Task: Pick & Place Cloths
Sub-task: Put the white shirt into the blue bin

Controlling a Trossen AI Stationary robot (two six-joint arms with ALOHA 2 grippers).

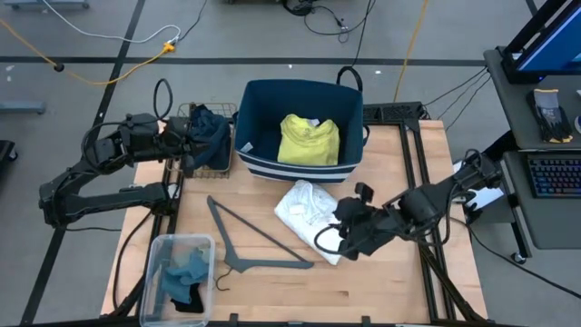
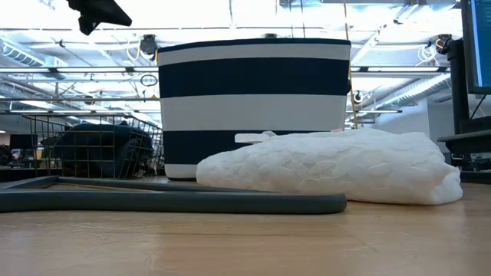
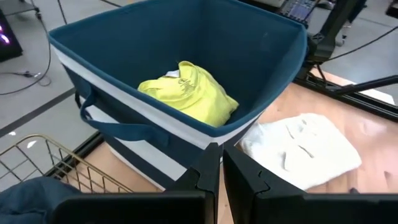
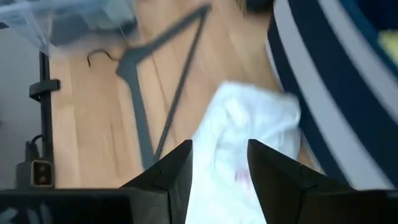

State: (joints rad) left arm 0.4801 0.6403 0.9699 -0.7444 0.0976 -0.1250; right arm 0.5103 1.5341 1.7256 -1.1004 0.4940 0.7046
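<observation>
The right gripper (image 1: 352, 238) is seen high over the bench (image 1: 300, 295), just right of the centre, with its dark fingers (image 4: 273, 171) spread apart. Between and just beyond them lies the folded white fabric garment (image 4: 245, 143), quilted in texture; the fingertips do not touch it. This white garment (image 1: 313, 207) rests on the bench near the centre, just in front of the navy fabric basket with white stripes (image 1: 263, 159), and appears as a low mound in the low view (image 2: 337, 172).

The left gripper (image 1: 186, 138) is held above the rear left corner of the bench, over a brass-coloured wire basket (image 1: 209, 166). Its two fingers (image 3: 245, 177) are closed together on nothing. A dark navy garment (image 1: 211, 127) is bundled in the wire basket and stays within its rim.

Inside the striped basket (image 3: 143, 106) a crumpled yellow garment (image 3: 189, 93) is lying on the floor of the bin.

A grey plastic hanger (image 1: 250, 238) lies flat on the bench left of the white garment, its hook pointing to the front left corner. Near that corner a clear plastic bin (image 1: 156, 272) is placed, holding dark teal and black cloths (image 1: 184, 277).
</observation>
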